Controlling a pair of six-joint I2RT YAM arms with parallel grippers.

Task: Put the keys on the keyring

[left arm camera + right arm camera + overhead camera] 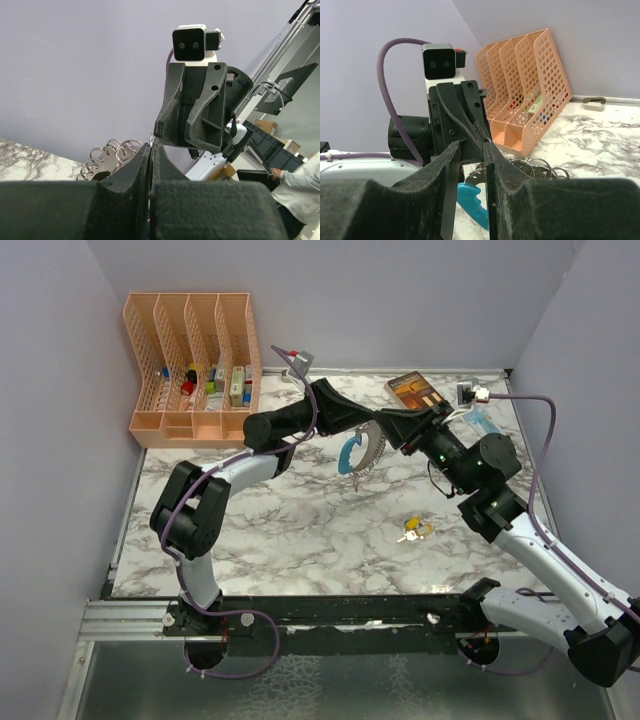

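The keyring (360,450) hangs above the marble table's middle back, with a light-blue curved piece and fanned grey metal pieces. My left gripper (370,427) is shut on its thin ring. In the left wrist view the wire loops (112,152) fan out left of the pressed-together left gripper (151,146). My right gripper (388,426) faces it tip to tip, its fingers a narrow gap apart with nothing between them. Through the right gripper (472,145) I see the blue piece (472,200) and the rings (535,167). The keys (414,530), yellowish, lie on the table (300,540) to the right.
An orange file organiser (195,370) with small items stands at the back left, also the organiser (530,85) in the right wrist view. A brown book (415,390), a white plug (472,393) and a light-blue item (482,423) lie at the back right.
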